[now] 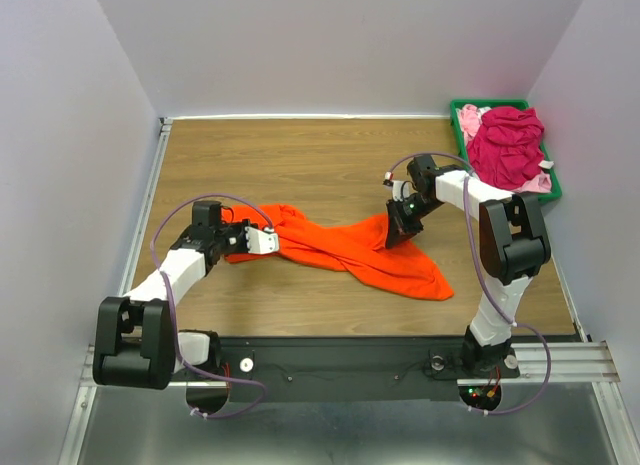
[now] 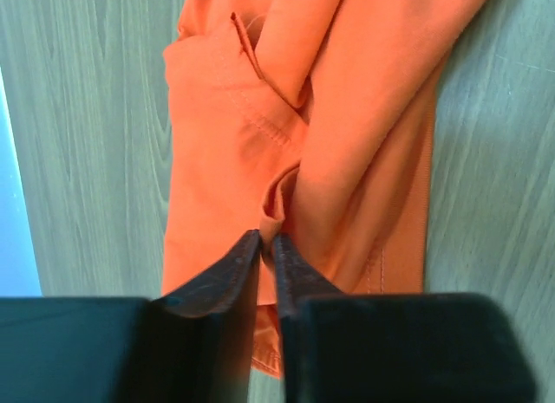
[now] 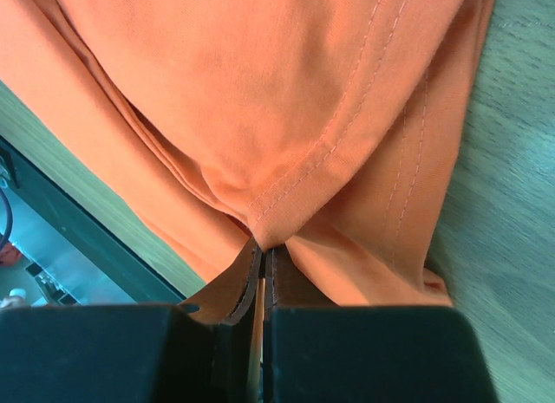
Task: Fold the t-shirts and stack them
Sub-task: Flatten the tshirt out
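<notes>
The bright orange t-shirt (image 1: 350, 250) lies bunched in a long twisted band across the middle of the table. My left gripper (image 1: 272, 238) is shut on a fold of the orange cloth (image 2: 286, 160) at its left end. My right gripper (image 1: 392, 235) is shut on a stitched hem of the orange shirt (image 3: 286, 117) near its upper right, lifting it slightly. The magenta t-shirt (image 1: 507, 143) is heaped in the green bin, with the pale pink t-shirt (image 1: 470, 118) under and beside it.
The green plastic bin (image 1: 553, 180) stands at the back right corner against the wall. Bare wooden tabletop (image 1: 280, 160) lies behind the orange shirt. The black front rail (image 1: 340, 355) runs along the near edge between the arm bases.
</notes>
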Controlling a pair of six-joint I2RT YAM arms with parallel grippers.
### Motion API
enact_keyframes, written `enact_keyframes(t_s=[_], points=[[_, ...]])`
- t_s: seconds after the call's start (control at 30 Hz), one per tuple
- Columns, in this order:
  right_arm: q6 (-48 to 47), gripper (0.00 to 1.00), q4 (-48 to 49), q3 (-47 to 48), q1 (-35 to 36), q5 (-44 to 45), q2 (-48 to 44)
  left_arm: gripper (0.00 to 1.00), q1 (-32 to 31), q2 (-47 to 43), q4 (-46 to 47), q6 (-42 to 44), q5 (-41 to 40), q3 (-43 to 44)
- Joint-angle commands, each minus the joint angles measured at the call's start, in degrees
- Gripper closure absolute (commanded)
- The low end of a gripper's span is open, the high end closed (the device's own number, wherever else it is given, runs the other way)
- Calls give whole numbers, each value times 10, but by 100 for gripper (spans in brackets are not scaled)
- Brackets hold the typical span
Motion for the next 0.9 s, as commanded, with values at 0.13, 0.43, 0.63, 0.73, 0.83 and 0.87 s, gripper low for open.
enact_keyframes(t_s=[0.13,0.43,0.63,0.73,0.83,0.87], points=[[3,99,3,15,-7,2,-8,85,4,10,2,-11,27,30],[2,99,3,15,-12,-1,-8,71,4,28,3,-21,26,37],[3,99,2,17,-15,-2,-8,74,4,41,14,-31,28,46],[3,99,3,17,-18,-2,-9,80,4,50,13,-42,30,56],[3,99,0,23,-27,-2,-13,100,4,54,13,-73,35,73],[4,99,0,26,-31,-2,-15,100,8,53,14,-89,39,81]])
